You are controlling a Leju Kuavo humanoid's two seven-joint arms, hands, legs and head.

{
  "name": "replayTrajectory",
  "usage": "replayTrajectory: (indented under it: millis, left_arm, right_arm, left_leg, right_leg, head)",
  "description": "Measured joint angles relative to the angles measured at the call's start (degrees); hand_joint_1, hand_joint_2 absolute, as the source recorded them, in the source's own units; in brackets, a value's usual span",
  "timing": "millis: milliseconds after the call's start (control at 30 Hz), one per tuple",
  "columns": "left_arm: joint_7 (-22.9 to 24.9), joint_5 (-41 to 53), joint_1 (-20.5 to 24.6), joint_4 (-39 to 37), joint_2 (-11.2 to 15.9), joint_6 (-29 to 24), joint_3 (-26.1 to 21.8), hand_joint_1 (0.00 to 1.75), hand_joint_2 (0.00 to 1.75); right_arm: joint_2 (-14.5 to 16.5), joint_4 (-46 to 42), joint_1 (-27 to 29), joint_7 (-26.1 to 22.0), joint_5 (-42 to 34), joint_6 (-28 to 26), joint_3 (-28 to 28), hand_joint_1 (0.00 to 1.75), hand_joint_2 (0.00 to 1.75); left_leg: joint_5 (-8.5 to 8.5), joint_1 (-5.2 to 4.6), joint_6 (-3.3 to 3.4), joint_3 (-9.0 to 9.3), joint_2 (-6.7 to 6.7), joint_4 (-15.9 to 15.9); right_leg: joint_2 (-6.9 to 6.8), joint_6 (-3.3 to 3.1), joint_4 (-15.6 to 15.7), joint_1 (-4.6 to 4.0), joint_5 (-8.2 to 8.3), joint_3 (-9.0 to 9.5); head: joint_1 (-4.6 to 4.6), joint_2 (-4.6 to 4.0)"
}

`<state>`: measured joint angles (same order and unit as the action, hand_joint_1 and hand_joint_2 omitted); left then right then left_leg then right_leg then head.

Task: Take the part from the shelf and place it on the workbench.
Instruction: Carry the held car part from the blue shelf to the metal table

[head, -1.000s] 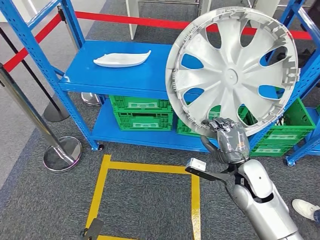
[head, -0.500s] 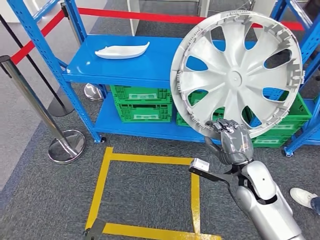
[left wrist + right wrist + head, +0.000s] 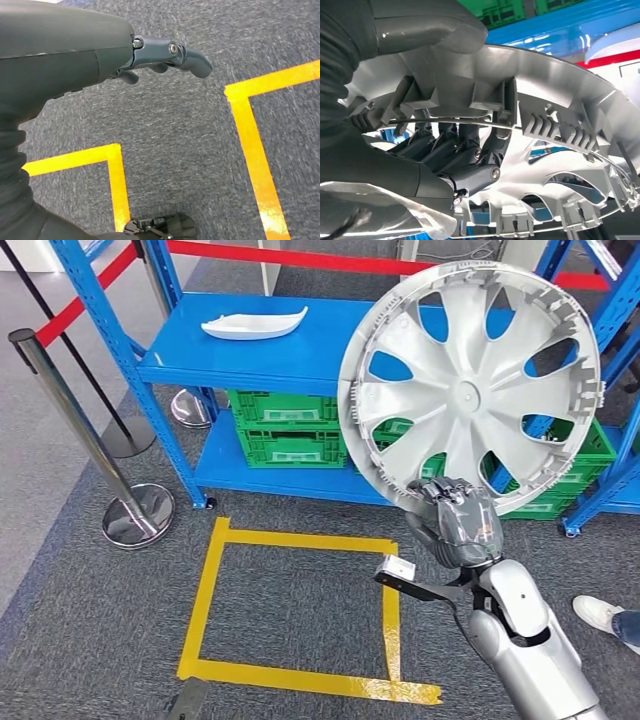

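A large silver wheel cover (image 3: 469,390) stands upright in front of the blue shelf (image 3: 249,360), its hollow back toward me. My right hand (image 3: 456,523) grips its lower rim. In the right wrist view the dark fingers (image 3: 469,150) hook over the ribbed rim of the wheel cover (image 3: 561,130). My left hand (image 3: 113,55) hangs over the grey carpet, fingers straight and holding nothing.
A white curved part (image 3: 253,325) lies on the shelf's upper board. Green crates (image 3: 290,440) fill the lower shelf. A yellow tape square (image 3: 294,610) marks the carpet. A chrome post (image 3: 83,425) with red rope stands at left. A person's shoe (image 3: 600,615) is at right.
The whole scene has slid up and back as the camera moved away from the shelf. More of the yellow square shows. The right hand keeps holding the wheel cover.
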<state>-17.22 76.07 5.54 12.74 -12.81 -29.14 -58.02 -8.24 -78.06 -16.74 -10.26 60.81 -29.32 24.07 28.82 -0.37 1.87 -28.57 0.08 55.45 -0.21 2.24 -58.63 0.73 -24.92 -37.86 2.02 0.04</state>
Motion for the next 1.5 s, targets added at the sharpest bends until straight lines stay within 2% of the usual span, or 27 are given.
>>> replayTrajectory:
  millis: [33,100,167,200,300,367,433,500,567,633,667,700,767,833,867,933,1000,1067,1133,1167,1200,1233,1267,1333,1400,1467,1500]
  left_arm:
    - [-0.1,0.0,0.0,0.0,0.0,0.1,0.0,0.0,1.75]
    - [-0.2,0.0,0.0,0.0,0.0,0.2,0.0,0.0,1.75]
    - [-0.3,0.1,-0.1,0.0,0.0,0.2,0.0,0.0,1.75]
    - [-0.3,0.1,-0.1,0.0,0.0,0.2,0.0,0.0,1.75]
    - [-0.3,0.1,-0.1,0.0,-0.1,0.2,0.0,0.0,1.75]
    - [-0.2,0.2,-0.1,0.0,-0.1,0.2,0.0,0.0,1.75]
    - [-0.1,0.2,-0.1,0.0,-0.1,0.2,0.0,0.0,1.75]
    - [0.0,0.2,-0.2,0.0,0.0,0.1,0.0,0.0,1.75]
    - [0.2,0.2,-0.1,0.0,0.0,0.1,0.0,0.0,1.75]
    - [0.3,0.2,-0.2,0.0,0.0,0.0,0.0,0.0,1.75]
    - [0.3,0.2,-0.2,0.0,0.0,0.0,0.0,0.0,1.75]
    - [0.4,0.2,-0.2,0.0,0.0,0.0,0.0,0.0,1.75]
    - [0.4,0.2,-0.2,0.0,0.0,0.0,0.0,0.0,1.75]
    - [0.5,0.2,-0.1,0.0,0.1,0.0,0.0,0.0,1.75]
    - [0.5,0.2,-0.1,0.0,0.1,0.0,0.0,0.0,1.75]
    - [0.6,0.2,-0.2,0.0,0.1,-0.1,0.0,0.0,1.75]
    - [0.6,0.1,-0.2,0.0,0.1,-0.1,0.0,0.0,1.75]
    - [0.6,0.1,-0.2,0.0,0.1,-0.1,0.0,0.0,1.75]
    - [0.5,0.1,-0.2,0.0,0.1,-0.1,0.0,0.0,1.75]
    - [0.5,0.1,-0.3,0.0,0.1,-0.1,0.0,0.0,1.75]
    - [0.5,0.1,-0.4,0.0,0.1,-0.1,0.0,0.0,1.75]
    - [0.5,0.1,-0.4,0.0,0.1,-0.1,0.0,0.0,1.75]
    - [0.5,0.1,-0.4,0.0,0.1,0.0,0.0,0.0,1.75]
    - [0.5,0.1,-0.3,0.0,0.0,0.0,0.0,0.0,1.75]
    - [0.5,0.1,-0.1,0.0,0.0,0.0,0.0,0.0,1.75]
    - [0.5,0.1,-0.2,-0.1,0.1,0.0,0.0,0.0,1.75]
    - [0.5,0.1,-0.4,-0.1,0.1,0.0,0.0,0.0,1.75]
  right_arm:
    - [0.0,0.0,0.0,0.0,0.0,0.0,0.0,1.75,1.75]
    - [-0.1,0.1,0.0,0.0,0.0,0.2,0.0,1.75,1.75]
    - [-0.1,0.2,0.3,0.1,-0.1,0.4,0.0,1.75,1.75]
    - [-0.1,0.3,0.4,0.1,-0.1,0.4,0.0,1.75,1.75]
    - [-0.1,0.3,0.6,0.2,-0.2,0.4,-0.1,1.75,1.75]
    - [-0.1,0.2,0.6,0.3,-0.2,0.4,-0.2,1.75,1.75]
    - [-0.1,0.1,1.0,0.6,-0.3,0.4,-0.3,1.75,1.75]
    - [-0.1,0.1,1.3,1.0,-0.3,0.4,-0.4,1.75,1.75]
    - [-0.1,0.1,1.4,1.2,-0.4,0.4,-0.5,1.75,1.75]
    - [-0.1,0.1,1.5,1.2,-0.4,0.4,-0.5,1.75,1.75]
    - [-0.1,0.1,1.6,1.1,-0.3,0.4,-0.5,1.75,1.75]
    - [-0.1,0.1,1.6,1.1,-0.3,0.4,-0.4,1.75,1.75]
    - [-0.1,0.1,1.6,1.1,-0.3,0.4,-0.4,1.75,1.75]
    - [-0.1,0.1,1.6,1.2,-0.4,0.7,-0.5,1.75,1.75]
    - [-0.1,0.1,1.6,1.2,-0.6,1.0,-0.5,1.75,1.75]
    - [-0.1,0.1,1.5,1.1,-1.4,2.1,-0.5,1.75,1.75]
    - [-0.2,0.1,1.6,0.9,-2.3,3.0,-0.5,1.75,1.75]
    - [-0.4,0.1,1.6,0.8,-2.8,3.4,-0.5,1.75,1.75]
    - [-0.5,0.0,1.8,0.8,-3.0,3.4,-0.6,1.75,1.75]
    - [-0.5,0.0,1.9,0.8,-3.0,3.4,-0.6,1.75,1.75]
    - [-0.6,-0.1,2.0,0.8,-3.0,3.4,-0.6,1.75,1.75]
    - [-0.6,-0.2,2.1,0.8,-3.0,3.4,-0.6,1.75,1.75]
    - [-0.6,-0.3,2.2,0.8,-3.0,3.4,-0.6,1.75,1.75]
    - [-0.7,-0.5,2.2,0.8,-3.1,3.4,-0.8,1.75,1.75]
    - [-0.7,-0.8,2.4,0.8,-3.0,3.4,-0.9,1.75,1.75]
    - [-0.8,-1.0,2.5,0.8,-3.0,3.3,-1.0,1.75,1.75]
    - [-0.8,-1.1,2.5,0.8,-3.0,3.3,-1.0,1.75,1.75]
  left_leg:
    - [-0.43,0.12,0.31,-0.19,0.08,-0.2]
    - [-0.84,0.03,0.59,-0.83,0.15,-0.1]
    - [-1.05,-0.07,0.62,-1.33,0.16,0.1]
    - [-1.08,-0.09,0.61,-1.5,0.14,0.3]
    - [-0.74,-0.19,0.3,-1.86,0.07,1.2]
    - [-0.62,-0.39,-0.11,-2.53,0.04,1.9]
    - [-0.68,-0.49,-0.43,-3.12,0.04,2.4]
    - [0.33,-0.45,-0.94,-3.61,0.01,3.4]
    - [3.28,-0.17,-1.66,-5.68,-0.05,8.2]
    - [6.28,0.22,-2.18,-8.9,-0.05,15.5]
    - [6.65,0.35,-2.31,-9.92,-0.05,17.7]
    - [5.94,0.44,-2.34,-10.04,-0.05,18.0]
    - [1.95,0.53,-2.11,-7.51,-0.05,12.3]
    - [-0.76,0.42,-1.74,-4.47,-0.13,5.5]
    - [-1.09,0.32,-1.56,-3.82,-0.17,3.7]
    - [-0.99,0.16,-1.2,-3.96,-0.26,2.9]
    - [-1.47,0.34,-0.55,-4.11,-0.43,2.5]
    - [-2.05,0.51,0.13,-4.28,-0.77,2.1]
    - [-2.34,0.41,0.44,-4.66,-1.27,2.1]
    - [-2.46,0.36,0.47,-4.81,-1.58,2.1]
    - [-2.55,0.34,0.44,-4.92,-1.98,2.2]
    - [-2.61,0.34,0.37,-4.99,-2.45,2.3]
    - [-2.64,0.35,0.29,-5.03,-2.97,2.4]
    - [-2.7,0.32,-0.04,-5.41,-4.01,2.9]
    - [-3.01,0.37,-0.74,-6.2,-5.13,3.2]
    - [-3.39,0.49,-1.51,-6.8,-6.31,3.2]
    - [-3.12,0.44,-1.83,-7.07,-6.1,3.6]
  right_leg:
    - [0.06,0.19,-2.2,-0.02,-1.57,-1.08]
    - [0.12,0.43,-9.7,-0.01,-5.6,-4.0]
    - [0.12,0.52,-14.9,-0.02,-7.41,-5.51]
    - [0.11,0.47,-14.4,-0.02,-6.76,-4.74]
    - [0.08,0.06,-4.0,-0.11,-2.53,1.64]
    - [0.11,-0.43,-0.1,-0.23,-2.2,3.91]
    - [0.19,-0.82,0.3,-0.22,-2.48,3.98]
    - [0.2,-1.27,0.4,0.04,-2.33,3.89]
    - [0.16,-1.8,0.6,0.26,-2.21,3.9]
    - [0.15,-2.02,0.6,0.27,-2.18,3.82]
    - [0.15,-2.03,0.5,0.26,-2.17,3.79]
    - [0.17,-2.04,0.5,0.26,-2.16,3.76]
    - [0.19,-2.02,0.4,0.26,-2.16,3.78]
    - [0.2,-1.75,0.3,0.15,-2.0,3.59]
    - [0.2,-1.48,0.2,0.08,-1.83,3.34]
    - [0.11,-0.8,0.3,0.03,-1.41,2.89]
    - [-0.01,-0.2,-0.2,0.13,-2.0,2.27]
    - [0.02,0.16,-4.4,0.19,-4.94,0.3]
    - [0.07,0.34,-12.0,0.18,-8.67,-2.76]
    - [0.09,0.41,-14.7,0.18,-9.55,-3.79]
    - [0.11,0.44,-15.6,0.17,-9.41,-3.9]
    - [0.22,0.4,-14.0,0.19,-8.21,-2.8]
    - [0.65,0.32,-10.5,0.25,-6.37,-0.74]
    - [3.26,0.1,-3.1,0.6,-4.13,3.5]
    - [5.05,-0.11,-0.2,0.78,-4.06,5.13]
    - [4.0,-0.54,0.1,0.81,-3.86,5.18]
    - [3.31,-0.88,0.2,0.91,-3.73,5.2]
  head:
    - [-0.09,-0.01]
    - [-0.19,-0.01]
    - [-0.17,0.0]
    - [-0.18,-0.01]
    - [-0.18,-0.01]
    - [-0.16,0.0]
    - [-0.18,0.0]
    - [-0.14,0.0]
    - [0.11,0.0]
    - [0.29,-0.01]
    - [0.29,-0.01]
    - [0.29,-0.01]
    - [0.28,0.0]
    - [0.26,0.0]
    - [0.25,0.0]
    - [0.23,0.0]
    - [0.17,0.0]
    - [0.04,0.0]
    - [-0.04,0.0]
    - [-0.03,0.0]
    - [-0.04,0.0]
    - [-0.04,0.0]
    - [-0.04,0.0]
    - [0.01,-0.01]
    - [0.03,-0.01]
    - [0.0,0.0]
    - [0.06,0.0]
